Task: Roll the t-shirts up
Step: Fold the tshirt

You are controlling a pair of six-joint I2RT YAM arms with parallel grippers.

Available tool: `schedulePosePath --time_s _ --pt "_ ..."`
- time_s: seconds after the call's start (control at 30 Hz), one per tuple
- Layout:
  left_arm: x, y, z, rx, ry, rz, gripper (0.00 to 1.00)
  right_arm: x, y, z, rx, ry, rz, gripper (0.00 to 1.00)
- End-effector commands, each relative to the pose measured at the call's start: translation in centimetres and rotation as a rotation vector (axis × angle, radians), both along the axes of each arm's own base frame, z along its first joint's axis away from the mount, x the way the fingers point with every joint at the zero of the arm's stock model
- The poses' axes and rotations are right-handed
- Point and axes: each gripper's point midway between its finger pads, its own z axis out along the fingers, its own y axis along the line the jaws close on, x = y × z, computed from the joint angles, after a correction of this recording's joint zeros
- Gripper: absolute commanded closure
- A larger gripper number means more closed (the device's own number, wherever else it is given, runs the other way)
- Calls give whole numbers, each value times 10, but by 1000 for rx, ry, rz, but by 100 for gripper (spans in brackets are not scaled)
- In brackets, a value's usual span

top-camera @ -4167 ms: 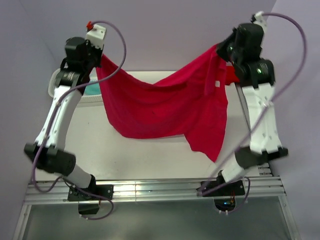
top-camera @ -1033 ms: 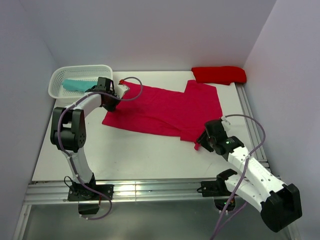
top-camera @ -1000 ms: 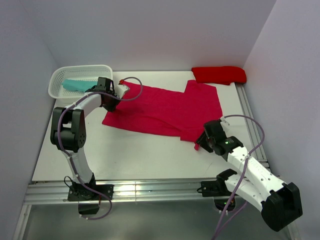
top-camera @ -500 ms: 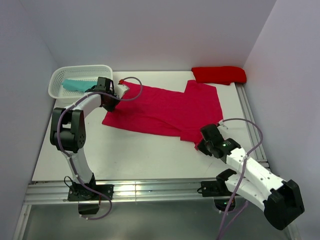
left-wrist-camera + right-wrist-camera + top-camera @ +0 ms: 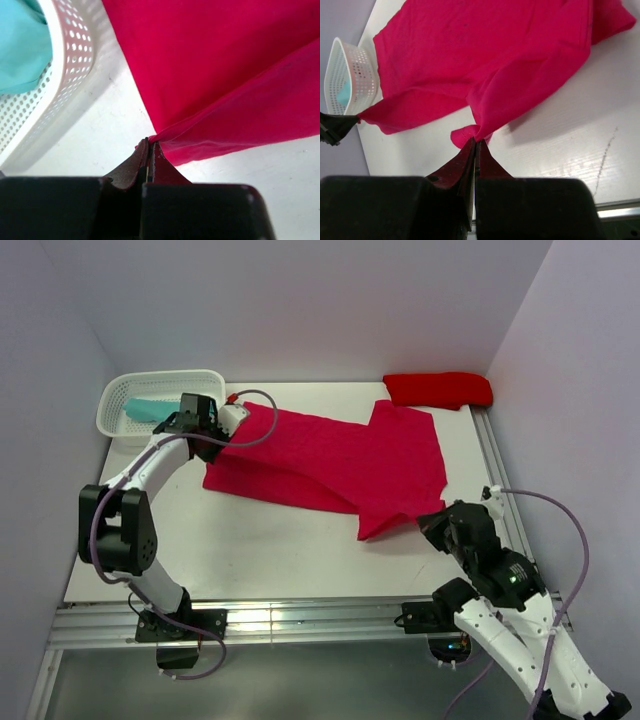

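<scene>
**A:** Where is the large raspberry-red cloth t-shirt (image 5: pixel 330 455)?

**B:** Spread askew across the white desk (image 5: pixel 250 550), mostly flat. The near right part is tented up.

**A:** And the hands?

**B:** The left hand (image 5: pixel 150 146) is clenched on the shirt's left corner, near the white lattice plastic basket (image 5: pixel 165 375). The right hand (image 5: pixel 476 142) is clenched on the near sleeve.

**A:** What could go wrong?

**B:** Both pinches look thin, just an edge of cloth at the fingertips. My guess is that a hard pull apart slips a corner free. An uneven pull would skew or crease the body and give a crooked roll. A leftward swing of the left hand might knock the basket.

**A:** The other tees?

**B:** The teal cloth bundle (image 5: pixel 145 408) is in the basket. The scarlet cloth bundle (image 5: pixel 440 388) is at the far right, apart from the hands.
</scene>
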Motion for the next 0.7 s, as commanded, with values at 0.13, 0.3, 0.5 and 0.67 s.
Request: schedulePosePath --time_s 0.13,0.3,0.5,0.67 --pt "-30 10 21 35 -28 1 100 -34 -26 17 47 -42 -77 100" --pt "-54 13 26 29 -29 -5 100 -51 -34 31 108 -93 -89 100" --pt "-81 15 19 31 -16 -19 100 -64 -33 41 194 -154 -67 100" --pt "-92 17 8 46 14 -24 100 -67 -29 44 211 -164 -43 100"
